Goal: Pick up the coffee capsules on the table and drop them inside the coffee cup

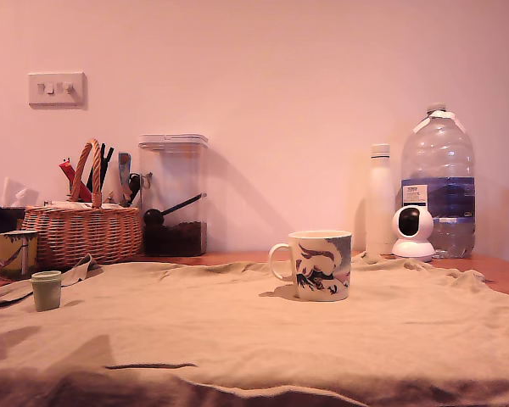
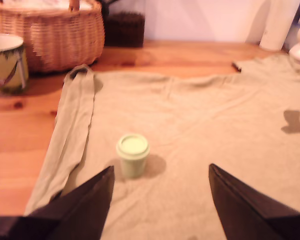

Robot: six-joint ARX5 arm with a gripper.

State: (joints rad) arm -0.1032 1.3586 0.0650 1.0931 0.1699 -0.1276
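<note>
capsules 1 | mugs 2 – white, yellowish | bottles 2 | basket 1

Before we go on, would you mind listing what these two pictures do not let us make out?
- Inside of the coffee cup: exterior view, hidden by its own wall.
- Coffee cup in the wrist view: cut off by the frame edge.
- Cream-yellow capsule: in neither view; only the green capsule shows.
- Gripper: absent from the exterior view; the wrist view shows just its open tips.
- Basket contents: small, overlapping.
</note>
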